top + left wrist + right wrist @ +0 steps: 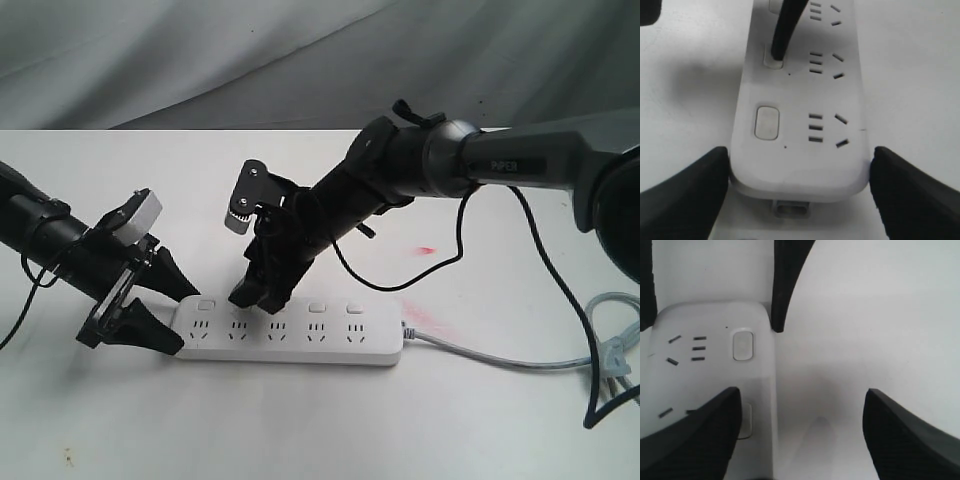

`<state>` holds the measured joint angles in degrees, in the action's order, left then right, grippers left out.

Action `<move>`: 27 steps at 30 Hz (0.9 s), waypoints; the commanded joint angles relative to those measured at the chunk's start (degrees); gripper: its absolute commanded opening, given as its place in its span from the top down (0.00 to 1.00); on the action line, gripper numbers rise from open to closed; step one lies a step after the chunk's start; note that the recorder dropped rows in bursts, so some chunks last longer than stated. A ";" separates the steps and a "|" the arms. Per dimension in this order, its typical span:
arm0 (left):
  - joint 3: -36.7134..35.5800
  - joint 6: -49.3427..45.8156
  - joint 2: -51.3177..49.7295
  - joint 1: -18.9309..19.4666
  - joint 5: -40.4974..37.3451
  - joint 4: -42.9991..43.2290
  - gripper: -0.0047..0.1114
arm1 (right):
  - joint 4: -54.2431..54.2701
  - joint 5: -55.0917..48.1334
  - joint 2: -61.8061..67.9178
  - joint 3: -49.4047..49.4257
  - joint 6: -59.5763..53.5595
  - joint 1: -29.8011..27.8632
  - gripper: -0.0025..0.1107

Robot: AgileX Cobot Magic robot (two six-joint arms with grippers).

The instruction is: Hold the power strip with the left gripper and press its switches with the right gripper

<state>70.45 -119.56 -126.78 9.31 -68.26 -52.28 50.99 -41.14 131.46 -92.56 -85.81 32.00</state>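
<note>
The white power strip [300, 338] lies flat on the white table, its grey cable [480, 356] running off to the right. My left gripper [186, 318] is shut on the strip's left end; in the left wrist view its fingers [695, 190] press both sides of the rounded end [800, 175]. My right gripper [256, 294] stands open over the strip. One of its fingers [782, 30] rests on the second switch [771, 61] from that end, and the other hangs over the bare table [910, 440]. The first switch [766, 122] is uncovered. Two more switches [318, 308] show to the right.
A small red smear [425, 250] marks the table behind the strip. Looped black and grey cables [612, 350] lie at the right edge. A grey cloth backdrop [300, 50] hangs behind the table.
</note>
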 commanded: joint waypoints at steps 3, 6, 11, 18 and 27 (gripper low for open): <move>0.45 -0.39 0.17 -0.17 0.68 -0.23 0.58 | -0.10 0.01 0.48 0.15 0.13 0.10 0.41; 0.45 -0.39 0.17 -0.17 0.68 -0.23 0.58 | -1.69 0.01 0.48 0.15 0.87 0.10 0.41; 0.45 -0.39 0.17 -0.17 0.68 -0.23 0.58 | -4.71 0.01 1.85 0.15 2.35 0.10 0.41; 0.45 -0.39 0.17 -0.17 0.68 -0.23 0.58 | -5.11 0.12 2.78 0.15 2.94 0.10 0.41; 0.45 -0.39 0.17 -0.17 0.68 -0.23 0.58 | -7.40 0.25 2.78 0.15 4.05 0.10 0.41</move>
<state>70.45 -119.66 -126.78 9.31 -68.26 -52.28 48.85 -41.52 132.44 -93.02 -80.99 32.00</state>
